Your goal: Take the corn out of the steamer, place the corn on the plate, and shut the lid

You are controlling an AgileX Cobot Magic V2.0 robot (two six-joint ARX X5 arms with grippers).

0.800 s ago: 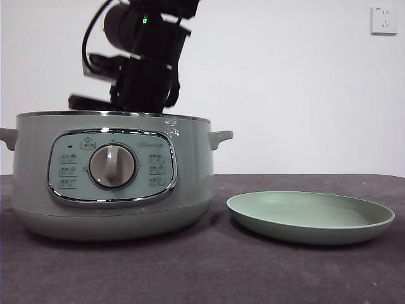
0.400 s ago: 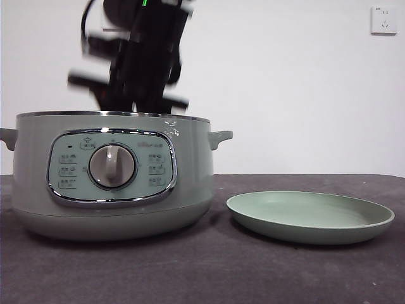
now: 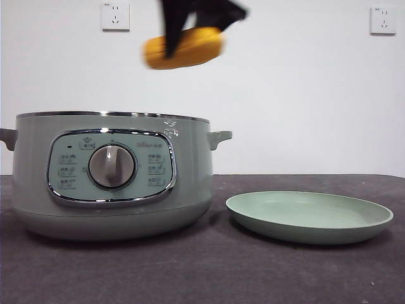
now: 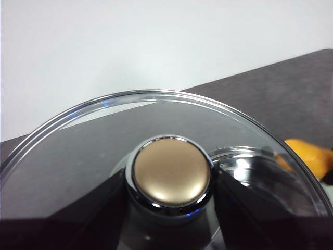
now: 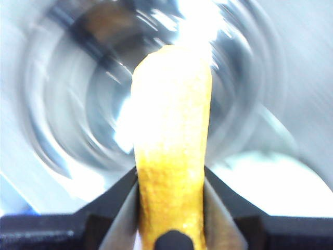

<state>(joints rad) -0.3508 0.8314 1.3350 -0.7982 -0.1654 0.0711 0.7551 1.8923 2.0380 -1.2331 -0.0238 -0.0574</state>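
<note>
My right gripper is shut on the yellow-orange corn and holds it high above the right part of the sage-green steamer. In the right wrist view the corn stands between my two jaws, over the blurred open pot. My left gripper is shut on the knob of the glass lid and holds it off the pot. The pale green plate lies empty to the right of the steamer. The corn also shows past the lid's edge in the left wrist view.
The steamer and plate stand on a dark table before a white wall with two sockets. The steamer has a dial facing the front and a small handle toward the plate.
My right arm has risen out of the steamer with the corn in its jaws and moved a little right. The steamer and plate have not moved.
</note>
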